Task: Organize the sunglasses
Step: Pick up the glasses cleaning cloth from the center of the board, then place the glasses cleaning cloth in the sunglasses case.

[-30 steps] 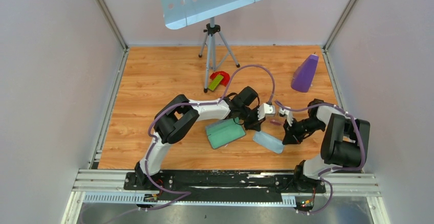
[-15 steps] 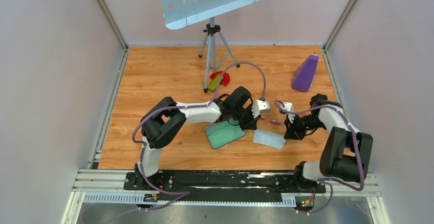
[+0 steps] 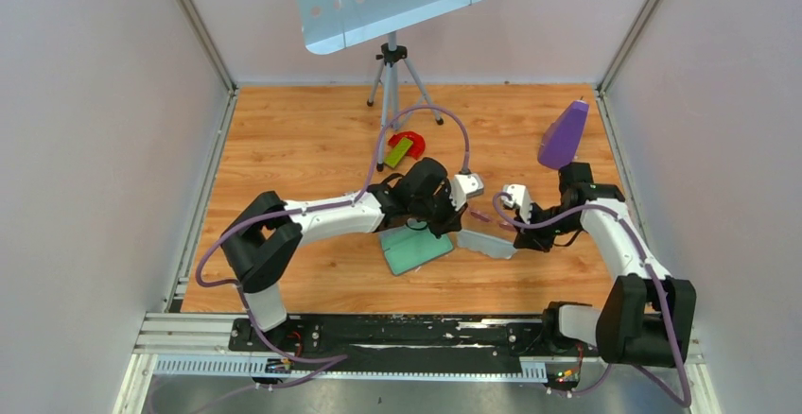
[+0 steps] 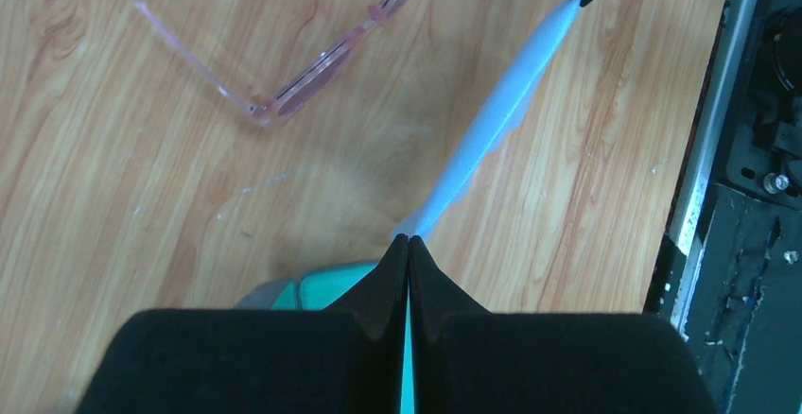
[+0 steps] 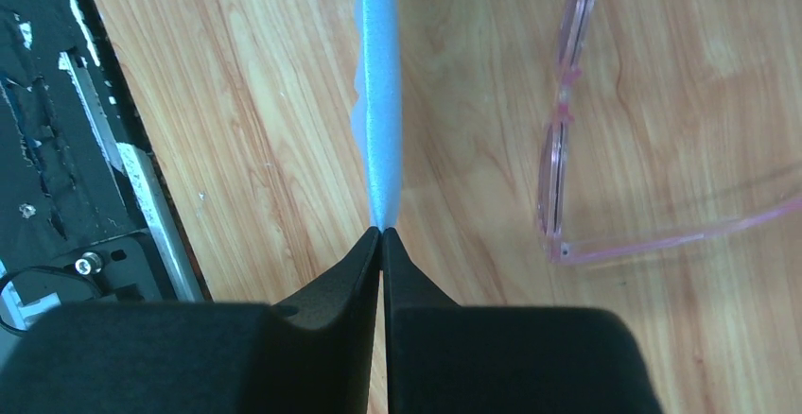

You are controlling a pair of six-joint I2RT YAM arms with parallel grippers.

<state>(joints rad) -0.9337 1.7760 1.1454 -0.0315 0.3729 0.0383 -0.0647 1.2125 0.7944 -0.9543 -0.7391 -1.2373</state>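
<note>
Both arms have pushed out toward 12 o'clock since a sec ago. The blue cloth (image 3: pixel 487 244), flat on the surface (image 3: pixel 303 140) back then, is now up on edge betw. them.

Nearest me, the left gripper (image 4: pixel 408 239) is closed tight on one corner of the cloth. The right gripper (image 5: pixel 381 232) is pinched on the opposite corner, so the cloth runs taut from one to the other. A teal case (image 3: pixel 416 249) lies at 9 o'clock of the cloth, partly under the left wrist.

The sunglasses (image 4: pixel 312 74) lie just past the cloth at 12 o'clock. They're flat on the wood w/ arms unfolded, and nothing touches them.

My read: this is the cloth-handling step, and the glasses themselves aren't dealt with yet. Next move needs both arms to travel together and keep the tension even. They must also stay clear of the thin frame, or one corner slips or the glasses get swept.

Farther out there's a red-and-green piece (image 3: pixel 405 146) at 11 o'clock and a purple wedge (image 3: pixel 565 135) at 2 o'clock. A tripod stand (image 3: pixel 392 74) sits at the far edge.

Count: 1 pr sunglasses, 1 cloth, 1 case, 2 grippers, 1 each of the far items.
</note>
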